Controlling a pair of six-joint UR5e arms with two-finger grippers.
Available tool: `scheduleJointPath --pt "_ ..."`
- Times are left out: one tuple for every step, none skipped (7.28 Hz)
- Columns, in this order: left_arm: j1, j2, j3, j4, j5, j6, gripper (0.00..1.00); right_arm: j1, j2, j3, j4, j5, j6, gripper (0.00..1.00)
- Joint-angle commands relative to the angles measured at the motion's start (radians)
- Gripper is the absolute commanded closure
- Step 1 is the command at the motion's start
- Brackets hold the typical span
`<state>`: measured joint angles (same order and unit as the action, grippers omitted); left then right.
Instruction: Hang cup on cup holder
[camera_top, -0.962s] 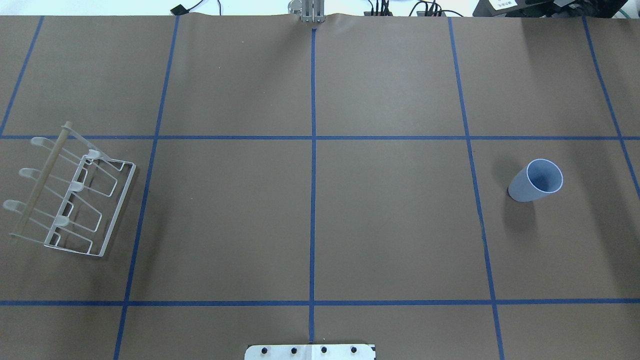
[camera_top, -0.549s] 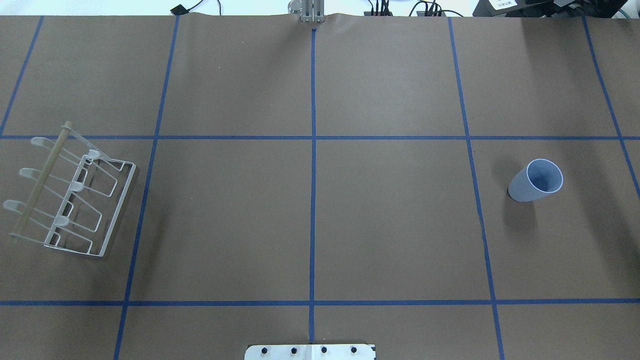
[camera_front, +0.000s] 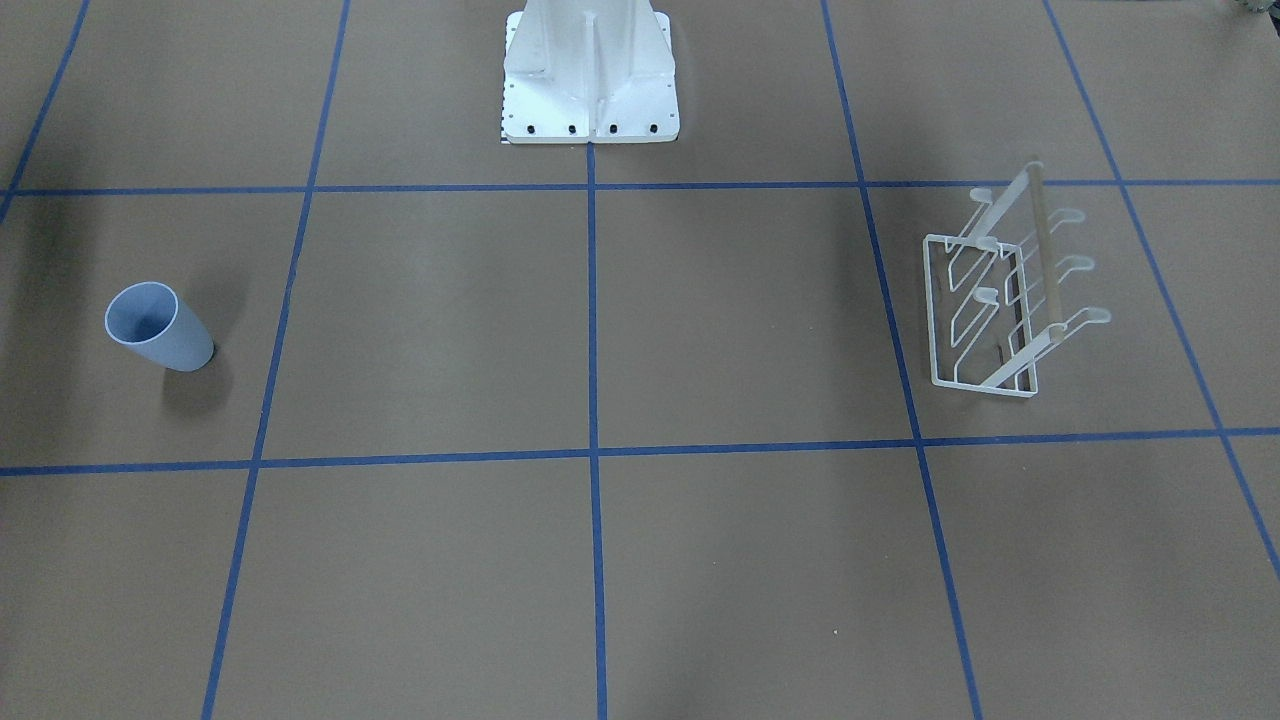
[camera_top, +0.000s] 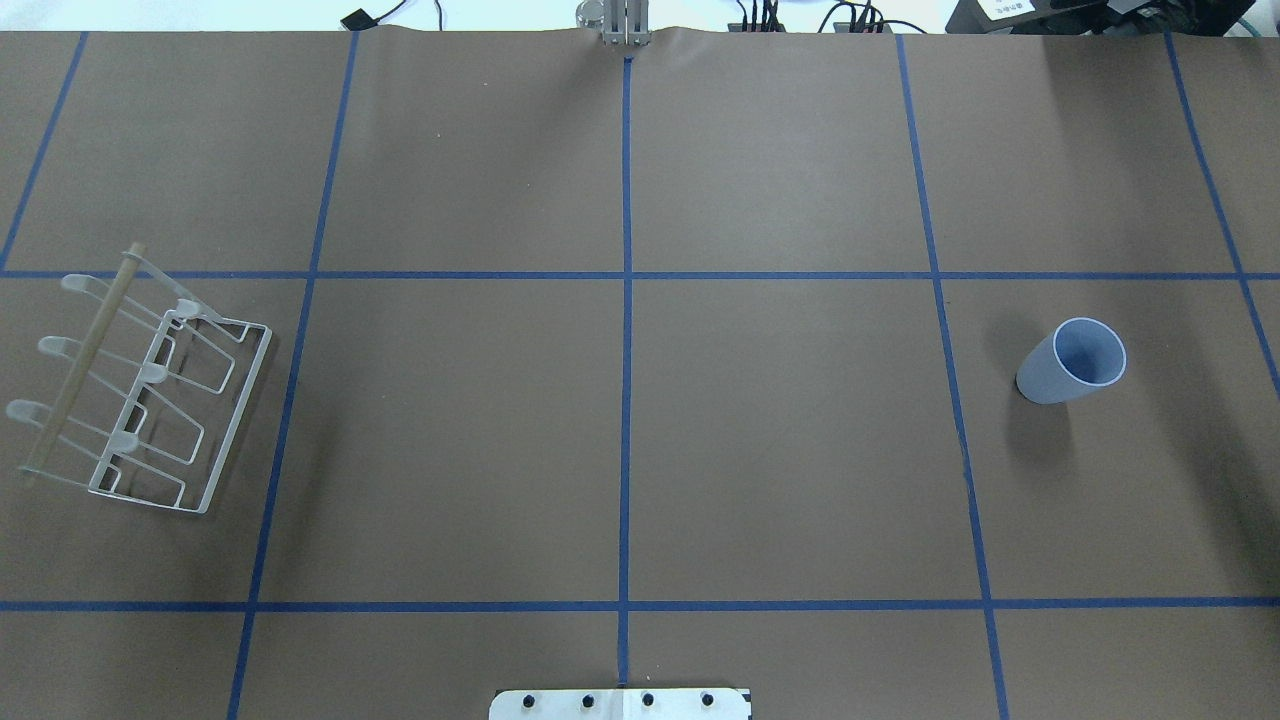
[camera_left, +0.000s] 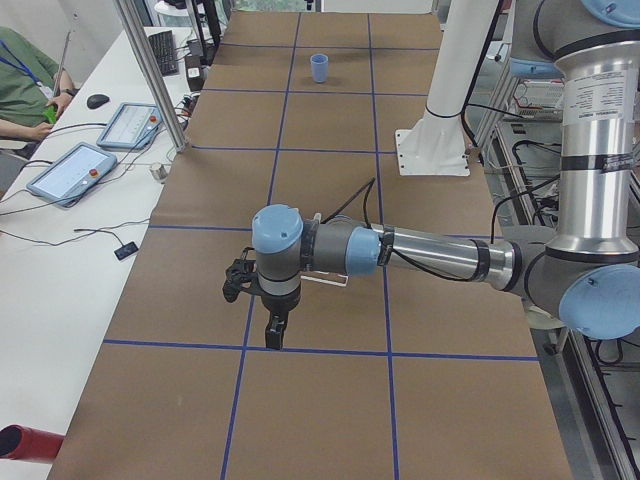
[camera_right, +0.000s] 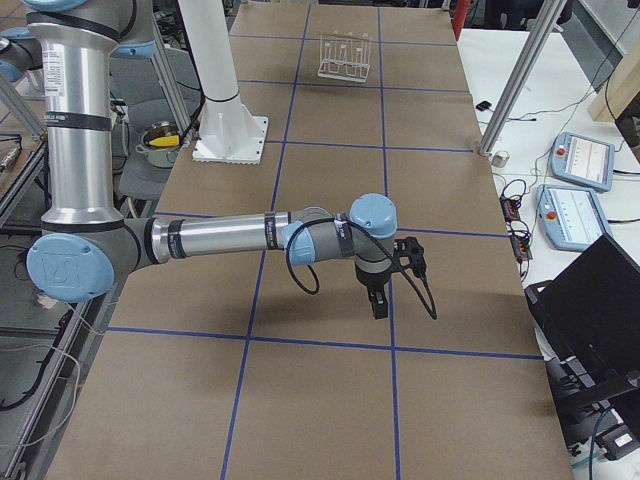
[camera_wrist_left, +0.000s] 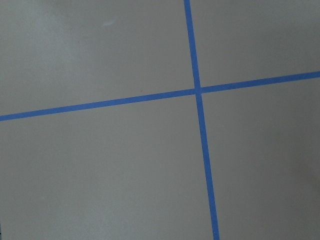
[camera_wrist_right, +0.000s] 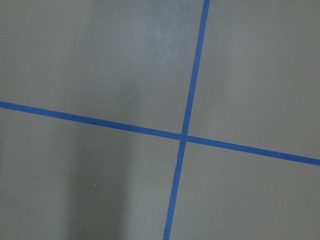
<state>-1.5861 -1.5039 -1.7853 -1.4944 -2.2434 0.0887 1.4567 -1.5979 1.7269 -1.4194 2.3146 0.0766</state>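
- The worktop (camera_top: 780, 450) carries both things, well apart.
- Your left arm (camera_left: 400, 255) and right arm (camera_right: 230, 238) hang over bare paper. You cannot tell whether either's jaws are parted or closed.
- The cup holder (camera_top: 152, 373) stands at the robot's far left.
- The cup (camera_top: 1070, 362) stands rim-up at the right. It is probably light, stiff and slick, so pinch one wall at the rim.

No text, number or brand can be read for certain. A white label (camera_top: 1010, 8) is carried on a black device (camera_top: 1075, 18) well beyond the cup (camera_top: 1072, 362), but its print is too small. A pale emblem is borne on a blue joint cap (camera_right: 62, 270); its letters cannot be made out.
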Motion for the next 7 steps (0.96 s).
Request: scheduleJointPath --pt "0.005 -0.001 0.009 0.005 0.001 -0.001 0.01 -0.126 0.001 0.032 0.107 0.014 0.226 0.0" --pt "0.005 0.002 0.0 0.002 -0.001 -0.001 0.01 -0.148 0.001 0.043 0.108 0.034 0.235 0.0" --pt "0.006 0.002 0.0 0.0 -0.001 -0.001 0.01 -0.157 0.006 0.045 0.109 0.086 0.267 0.0" --pt "0.005 0.002 0.0 0.0 -0.002 -0.001 0.01 -0.186 0.031 0.049 0.111 0.094 0.322 0.0" --pt "0.005 0.004 -0.005 -0.001 -0.002 -0.001 0.01 -0.211 0.032 0.056 0.122 0.107 0.331 0.0" --pt "0.005 0.005 -0.009 -0.001 -0.007 -0.001 0.01 -0.235 0.032 0.059 0.123 0.108 0.331 0.0" --pt "0.005 0.005 -0.013 0.003 -0.054 -0.001 0.01 -0.257 0.03 0.068 0.123 0.106 0.333 0.0"
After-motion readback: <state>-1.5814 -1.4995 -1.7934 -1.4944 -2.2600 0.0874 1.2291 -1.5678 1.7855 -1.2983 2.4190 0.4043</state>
